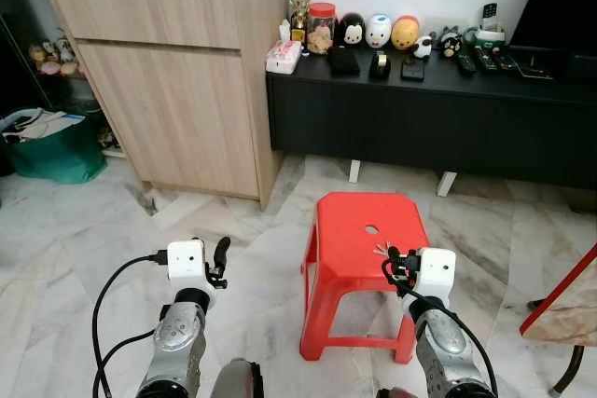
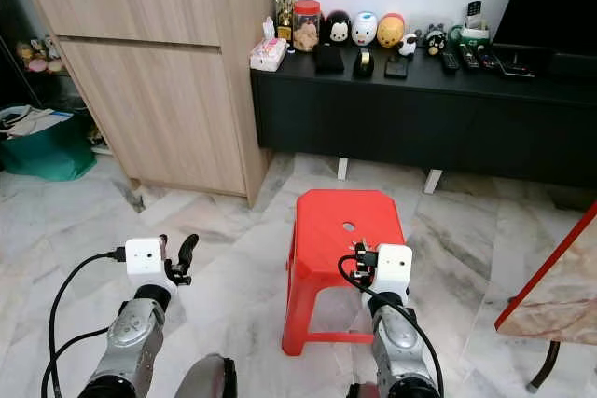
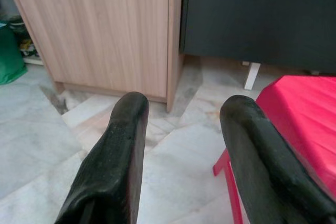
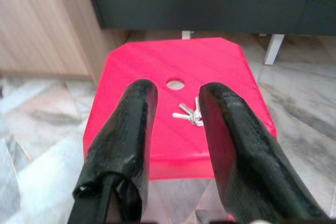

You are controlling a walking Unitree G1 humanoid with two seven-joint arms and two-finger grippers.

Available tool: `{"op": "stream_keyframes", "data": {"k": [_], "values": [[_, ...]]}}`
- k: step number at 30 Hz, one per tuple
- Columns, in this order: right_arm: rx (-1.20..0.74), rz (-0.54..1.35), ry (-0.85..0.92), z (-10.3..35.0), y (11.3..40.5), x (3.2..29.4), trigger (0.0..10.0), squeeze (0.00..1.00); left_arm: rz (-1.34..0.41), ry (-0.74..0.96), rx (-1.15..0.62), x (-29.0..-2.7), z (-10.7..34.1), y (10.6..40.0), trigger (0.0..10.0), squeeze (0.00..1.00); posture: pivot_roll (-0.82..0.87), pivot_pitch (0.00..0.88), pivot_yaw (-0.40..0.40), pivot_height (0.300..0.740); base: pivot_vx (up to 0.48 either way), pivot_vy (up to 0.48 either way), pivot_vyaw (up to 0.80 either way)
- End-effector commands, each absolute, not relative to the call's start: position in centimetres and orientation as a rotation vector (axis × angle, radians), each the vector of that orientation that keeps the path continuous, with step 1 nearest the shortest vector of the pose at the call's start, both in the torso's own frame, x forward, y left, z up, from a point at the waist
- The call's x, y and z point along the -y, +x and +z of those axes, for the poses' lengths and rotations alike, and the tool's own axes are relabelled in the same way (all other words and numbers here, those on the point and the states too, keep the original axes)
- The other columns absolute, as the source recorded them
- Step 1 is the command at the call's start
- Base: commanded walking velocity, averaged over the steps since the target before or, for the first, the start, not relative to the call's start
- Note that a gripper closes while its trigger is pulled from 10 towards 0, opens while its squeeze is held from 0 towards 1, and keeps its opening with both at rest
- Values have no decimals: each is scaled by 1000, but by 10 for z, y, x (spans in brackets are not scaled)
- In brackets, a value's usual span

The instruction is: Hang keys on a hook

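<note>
Red plastic gives us the square stool [image 1: 364, 240] with a round hole in its seat, standing on the pale marble floor [image 1: 84, 240] in front of the long black low cabinet [image 1: 438, 128]. On that seat, just beside the hole, lies a small bunch of silver keys [image 4: 190, 114]. We hold our right gripper [image 4: 176, 103] above the near edge of the stool, fingers spread apart and grasping nothing, the keys lying between and beyond the tips. Our left gripper [image 3: 184, 124] hovers over bare floor to the left of the stool, also released and empty. The tall light wooden cupboard [image 1: 177, 81] stands beside the black cabinet.
</note>
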State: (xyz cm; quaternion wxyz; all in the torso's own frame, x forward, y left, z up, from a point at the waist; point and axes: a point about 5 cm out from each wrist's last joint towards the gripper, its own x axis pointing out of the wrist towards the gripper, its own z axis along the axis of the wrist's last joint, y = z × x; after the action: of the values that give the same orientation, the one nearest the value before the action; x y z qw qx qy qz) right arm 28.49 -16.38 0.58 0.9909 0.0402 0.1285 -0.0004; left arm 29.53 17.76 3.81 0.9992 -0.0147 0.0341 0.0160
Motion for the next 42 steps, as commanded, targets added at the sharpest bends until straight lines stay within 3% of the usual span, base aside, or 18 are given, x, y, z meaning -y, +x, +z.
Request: {"op": "stream_keyframes", "data": {"k": [1, 42], "values": [[-264, 9, 69, 6, 286, 161, 10000, 0, 29, -21, -76, -179, 38, 295, 10000, 0, 14, 0, -9, 630, 259, 0, 800], [-282, -40, 114, 3, 286, 165, 10000, 0, 25, -18, -73, -179, 38, 295, 10000, 0, 22, 0, -8, 630, 281, 0, 39]]}}
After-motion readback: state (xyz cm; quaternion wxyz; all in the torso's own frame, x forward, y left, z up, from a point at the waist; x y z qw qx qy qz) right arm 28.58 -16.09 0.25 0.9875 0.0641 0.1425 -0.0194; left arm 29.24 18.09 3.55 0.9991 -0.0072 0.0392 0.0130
